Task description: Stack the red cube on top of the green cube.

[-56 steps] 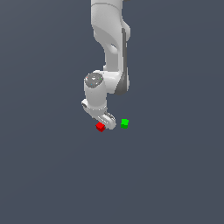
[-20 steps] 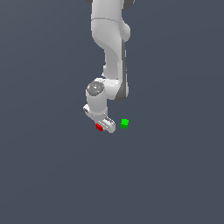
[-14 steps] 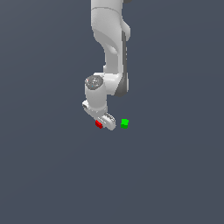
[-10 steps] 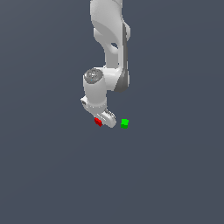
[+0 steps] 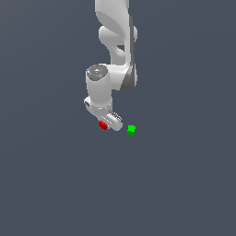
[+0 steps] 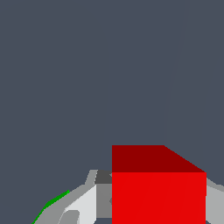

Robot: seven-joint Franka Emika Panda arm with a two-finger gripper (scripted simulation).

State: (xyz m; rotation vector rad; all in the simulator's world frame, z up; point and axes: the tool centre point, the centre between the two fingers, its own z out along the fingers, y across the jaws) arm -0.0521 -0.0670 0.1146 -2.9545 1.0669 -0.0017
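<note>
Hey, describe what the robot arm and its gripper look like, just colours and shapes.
The arm is glossy white with rounded, bulbous links and dark grey bands at the joints. Its wrist is a white cylinder capped by a grey disc. The gripper is a small white block with light grey fingers. No cables are visible.

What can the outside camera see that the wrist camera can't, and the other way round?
Only the exterior view shows the white arm and the whole green cube, sitting apart from the gripper on that view's right. Only the wrist view shows the red cube big and close, filling the space between the grey fingers; there the green cube is just a thin sliver at a finger's edge. Both show the red cube at the gripper and the plain grey floor.
</note>
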